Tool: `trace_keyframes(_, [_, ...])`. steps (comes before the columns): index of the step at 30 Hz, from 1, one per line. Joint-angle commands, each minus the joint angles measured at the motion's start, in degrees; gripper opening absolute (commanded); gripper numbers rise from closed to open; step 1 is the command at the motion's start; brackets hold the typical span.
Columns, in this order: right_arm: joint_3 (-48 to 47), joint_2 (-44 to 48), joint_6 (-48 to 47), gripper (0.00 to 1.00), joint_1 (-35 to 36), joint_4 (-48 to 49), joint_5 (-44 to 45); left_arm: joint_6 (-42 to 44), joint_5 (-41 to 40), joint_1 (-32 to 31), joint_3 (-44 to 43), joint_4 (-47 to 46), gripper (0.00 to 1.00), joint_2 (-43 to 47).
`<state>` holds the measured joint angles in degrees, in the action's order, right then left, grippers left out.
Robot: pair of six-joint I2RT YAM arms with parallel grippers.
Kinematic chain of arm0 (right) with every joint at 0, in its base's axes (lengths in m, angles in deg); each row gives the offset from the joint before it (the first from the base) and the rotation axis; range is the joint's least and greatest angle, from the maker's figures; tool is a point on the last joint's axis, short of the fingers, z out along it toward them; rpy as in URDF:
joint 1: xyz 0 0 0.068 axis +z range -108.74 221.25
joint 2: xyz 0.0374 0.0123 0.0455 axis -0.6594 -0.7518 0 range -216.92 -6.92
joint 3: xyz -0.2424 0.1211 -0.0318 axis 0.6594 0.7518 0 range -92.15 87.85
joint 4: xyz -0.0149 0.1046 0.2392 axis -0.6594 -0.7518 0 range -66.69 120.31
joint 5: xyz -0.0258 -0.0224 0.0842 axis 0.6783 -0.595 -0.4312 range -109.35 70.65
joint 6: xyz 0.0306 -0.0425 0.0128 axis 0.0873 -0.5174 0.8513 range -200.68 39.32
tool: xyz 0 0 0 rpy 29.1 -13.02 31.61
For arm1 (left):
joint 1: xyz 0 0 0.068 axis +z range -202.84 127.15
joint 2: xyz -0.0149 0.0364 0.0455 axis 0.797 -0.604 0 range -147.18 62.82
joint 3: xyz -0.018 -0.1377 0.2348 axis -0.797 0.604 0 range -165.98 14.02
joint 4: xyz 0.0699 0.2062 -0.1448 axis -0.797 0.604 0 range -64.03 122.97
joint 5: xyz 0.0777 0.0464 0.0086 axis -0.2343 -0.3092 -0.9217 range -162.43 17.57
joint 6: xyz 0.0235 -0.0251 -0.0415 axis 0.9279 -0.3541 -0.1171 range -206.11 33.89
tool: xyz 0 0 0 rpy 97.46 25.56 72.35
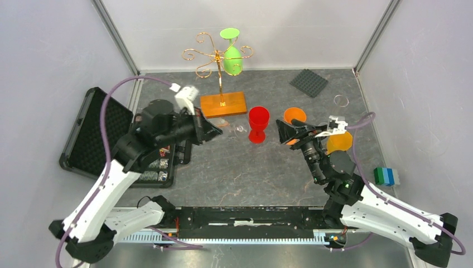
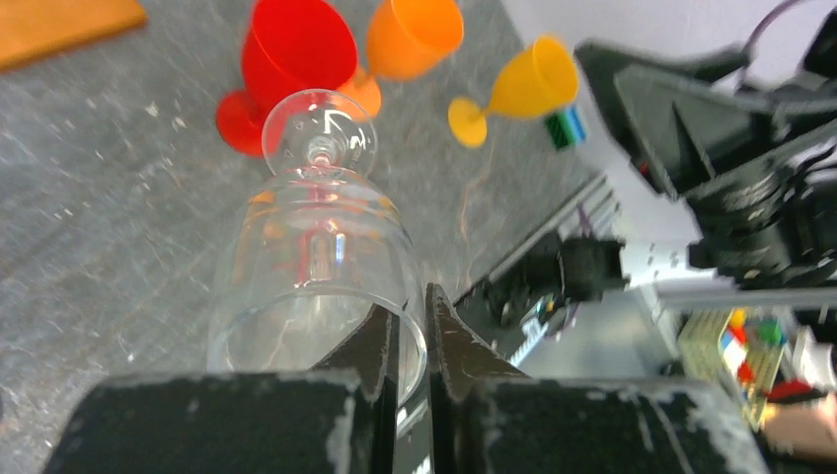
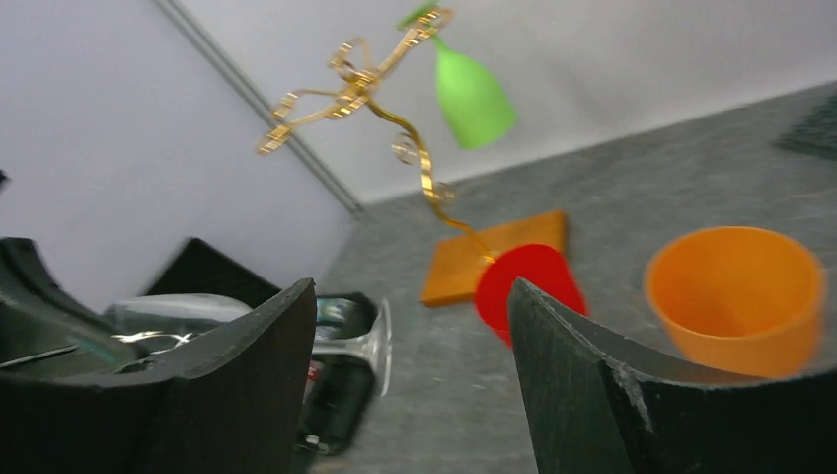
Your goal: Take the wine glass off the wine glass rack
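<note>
High over the bench (image 1: 251, 173) – a clear wine glass (image 2: 316, 247) lies tilted on its side, its rim pinched between the nearly closed fingers of the left hand (image 2: 413, 306), its foot pointing toward the red glass (image 1: 258, 123). It is clear of the wine glass rack (image 1: 217, 56), where a green glass (image 1: 232, 58) hangs upside down. The rim grip likely suits sliding a stem out of the scrolled arms. The left arm reaches forward, wrist dipped; the right hand (image 1: 283, 133) – spread, empty – hovers beside the orange glass (image 1: 294, 116).
</note>
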<state>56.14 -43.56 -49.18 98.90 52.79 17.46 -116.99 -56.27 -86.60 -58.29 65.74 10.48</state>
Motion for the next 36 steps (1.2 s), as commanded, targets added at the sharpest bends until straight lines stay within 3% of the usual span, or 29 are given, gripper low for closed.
trace_keyframes(1, [-6.4,1.0,-11.1,0.75,0.3,-20.2,9.2,3.9,-6.8,-9.2,-3.3,1.2,0.02,-6.1])
trace_keyframes(8, [-8.9,6.4,-16.2,0.75,0.3,-30.9,20.8,4.7,-23.3,-27.6,-14.7,6.3,0.02,-23.3])
trace_keyframes(11, [-9.1,10.1,-16.8,0.75,0.2,-34.0,24.4,5.3,-26.7,-31.8,-21.6,8.9,0.02,-31.5])
trace_keyframes(18, [-11.8,17.3,-16.2,0.74,0.3,-42.6,29.9,6.9,-26.6,-34.6,-36.8,13.3,0.02,-47.9])
trace_keyframes(24, [-13.1,21.6,-18.0,0.74,0.3,-44.3,32.1,7.0,-25.1,-35.1,-47.5,16.1,0.02,-59.7])
trace_keyframes(34, [-15.1,23.6,-18.1,0.73,0.3,-47.1,32.5,6.7,-22.0,-37.0,-60.4,20.3,0.03,-72.6])
trace_keyframes(36, [-15.1,23.7,-17.8,0.73,0.3,-47.2,32.2,6.6,-21.9,-37.1,-61.1,20.4,0.07,-73.4])
